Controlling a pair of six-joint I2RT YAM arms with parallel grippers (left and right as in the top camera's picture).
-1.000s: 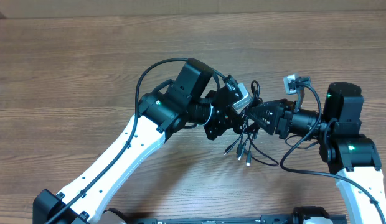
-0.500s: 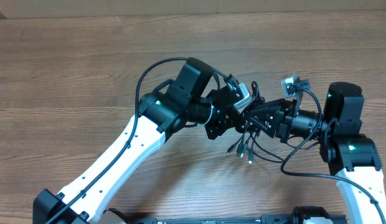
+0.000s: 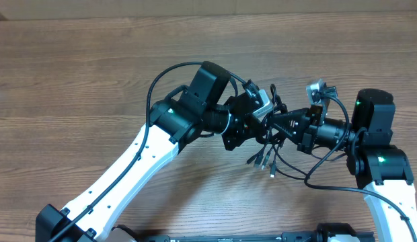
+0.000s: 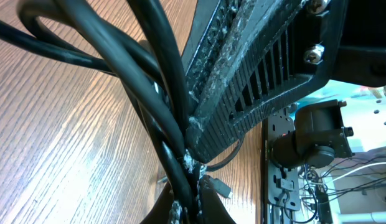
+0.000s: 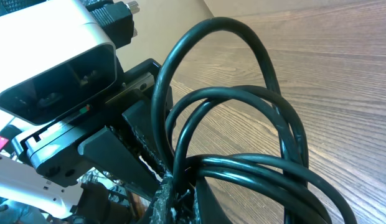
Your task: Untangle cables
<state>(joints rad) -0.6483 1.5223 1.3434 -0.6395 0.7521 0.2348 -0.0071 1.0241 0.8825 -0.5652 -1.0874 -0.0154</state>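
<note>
While both arms meet over the middle of the table (image 3: 81, 74), the cables (image 3: 268, 156) sit bunched btw them, plug ends trailing out below. Left gripper (image 3: 259, 129) is clamped tight on the bundle. Right gripper (image 3: 276, 125) is pinched closed on the same cords, w/ loops arching past its fingers.

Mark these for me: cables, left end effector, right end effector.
cables (image 5: 255, 167): right wrist view, lower strands of the looped bundle.
left end effector (image 4: 188, 165): left wrist view, between fingertips, where they pinch the cables.
right end effector (image 5: 180, 190): right wrist view, between fingertips, shut on the cables.
</note>
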